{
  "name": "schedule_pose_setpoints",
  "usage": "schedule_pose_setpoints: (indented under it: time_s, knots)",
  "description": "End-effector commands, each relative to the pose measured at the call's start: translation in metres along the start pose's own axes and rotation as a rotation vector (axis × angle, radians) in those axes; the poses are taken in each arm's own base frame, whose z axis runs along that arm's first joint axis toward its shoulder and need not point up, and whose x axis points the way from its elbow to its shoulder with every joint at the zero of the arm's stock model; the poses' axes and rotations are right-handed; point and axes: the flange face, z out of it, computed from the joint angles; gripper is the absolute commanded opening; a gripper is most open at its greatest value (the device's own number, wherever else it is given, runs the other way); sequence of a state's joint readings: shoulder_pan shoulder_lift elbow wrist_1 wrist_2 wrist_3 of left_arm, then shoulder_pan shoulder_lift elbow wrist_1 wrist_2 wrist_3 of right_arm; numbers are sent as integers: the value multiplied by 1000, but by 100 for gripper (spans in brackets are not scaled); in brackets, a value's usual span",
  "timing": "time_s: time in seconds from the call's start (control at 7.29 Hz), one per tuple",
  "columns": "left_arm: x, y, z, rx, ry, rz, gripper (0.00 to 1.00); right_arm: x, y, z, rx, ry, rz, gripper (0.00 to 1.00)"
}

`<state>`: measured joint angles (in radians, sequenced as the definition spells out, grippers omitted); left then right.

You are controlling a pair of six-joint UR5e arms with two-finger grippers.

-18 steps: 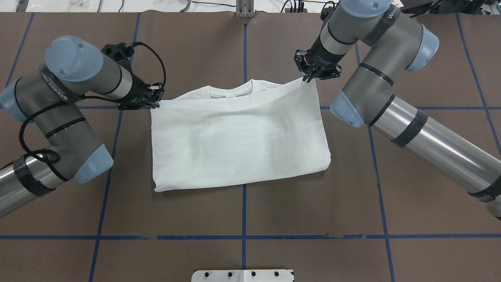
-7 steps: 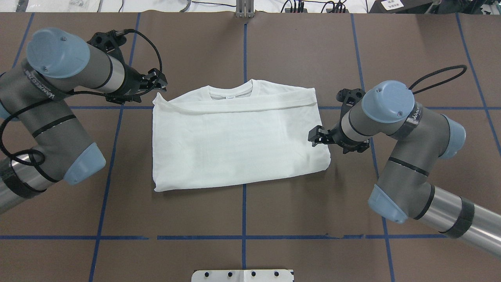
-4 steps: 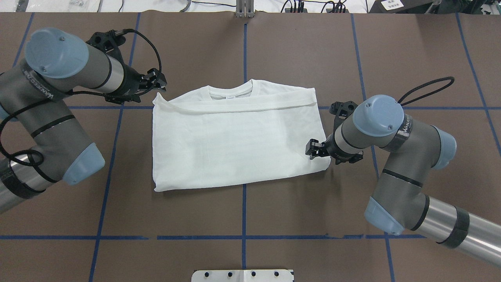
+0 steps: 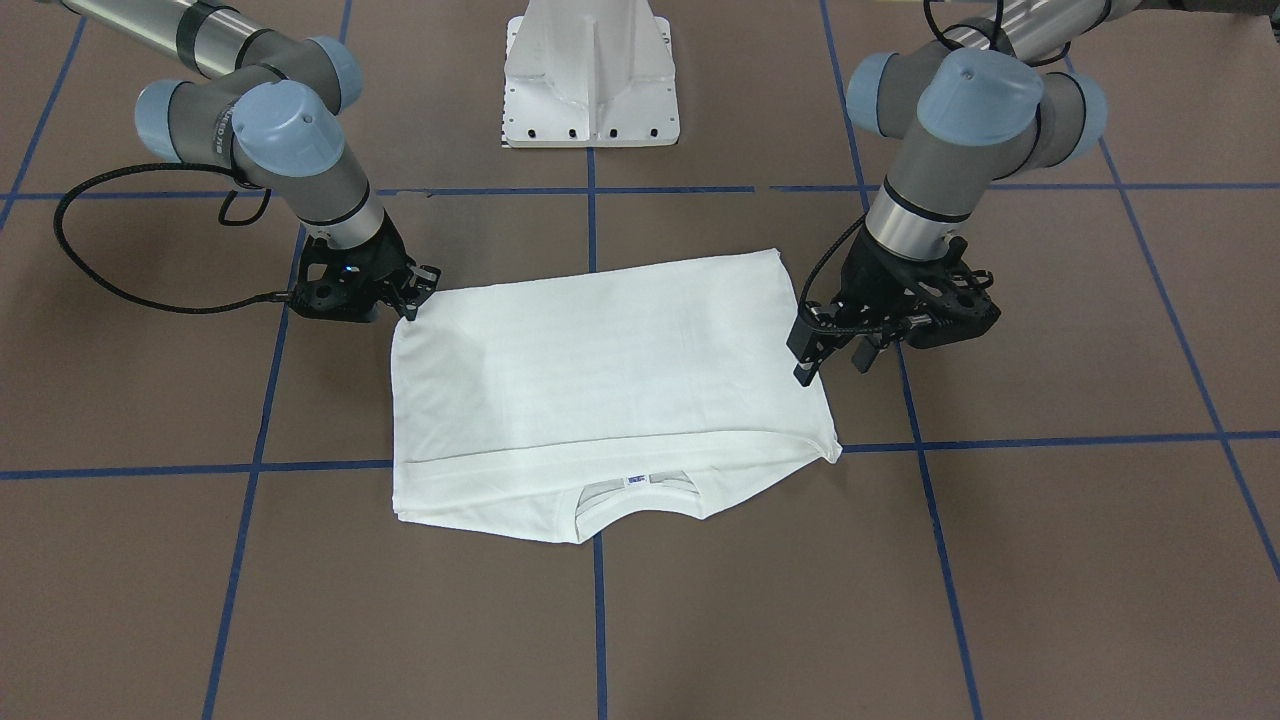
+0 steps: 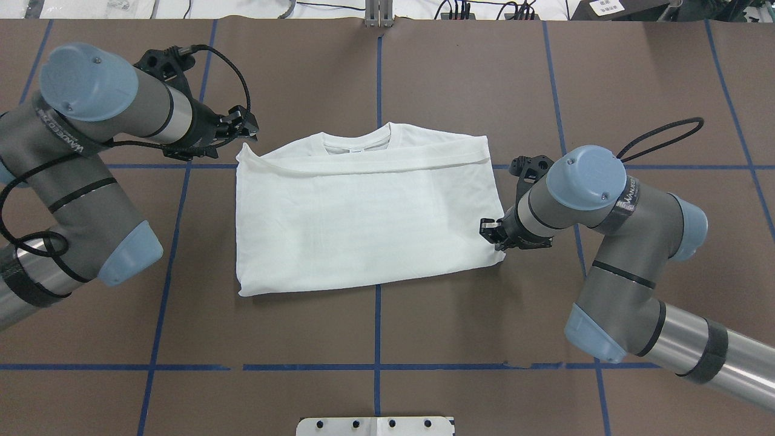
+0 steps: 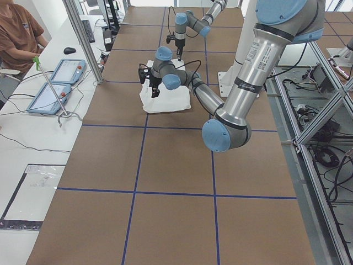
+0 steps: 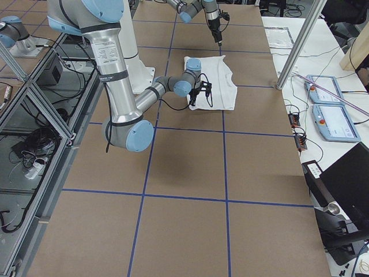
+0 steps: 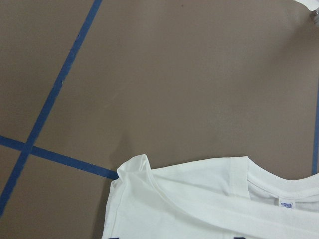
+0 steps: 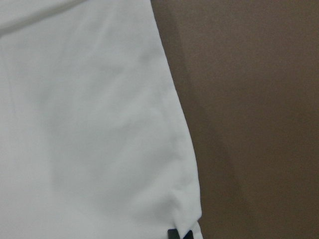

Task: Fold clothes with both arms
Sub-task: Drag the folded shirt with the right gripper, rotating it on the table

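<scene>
Both jaws spread and empty, the left gripper [image 5: 245, 130] hovers just off the far-left corner of the T-shirt [image 5: 363, 224] — folded flat on the table [image 5: 424, 327], collar [image 5: 363, 144] away from the robot. The right gripper [image 5: 491, 233] touches its right edge near the front corner — its jaws are shut.

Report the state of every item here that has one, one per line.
T-shirt: folded, lying flat on the table, collar on the side far from the robot.
left gripper: open, empty, raised near the T-shirt's far left corner.
right gripper: down at the T-shirt's right edge, close to its robot-side corner; shut.
</scene>
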<state>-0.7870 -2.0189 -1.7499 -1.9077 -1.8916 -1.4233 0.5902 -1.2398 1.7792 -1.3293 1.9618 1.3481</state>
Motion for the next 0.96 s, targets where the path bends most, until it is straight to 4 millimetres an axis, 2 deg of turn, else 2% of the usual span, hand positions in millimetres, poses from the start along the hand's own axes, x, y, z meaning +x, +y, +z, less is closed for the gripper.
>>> schedule_pose_setpoints:
  time_s: [0.0,0.14,0.41,0.55,0.69,0.82]
  knots:
    - [1,0,1,2,0,2,81,26,-12,-12,23,10,27,0]
    - [3,0,-1,12,3,4,81,58,-12,-21,33,27,44,0]
    - [8,1,-3,12,11,7,81,122,20,-52,30,54,57,0]
    - [8,0,-3,22,10,7,81,143,42,-63,-1,65,53,0]
    - [8,-1,-2,39,7,7,81,152,80,-74,-93,58,21,0]
    - [4,0,0,39,1,6,81,161,125,-101,-209,40,-18,0]
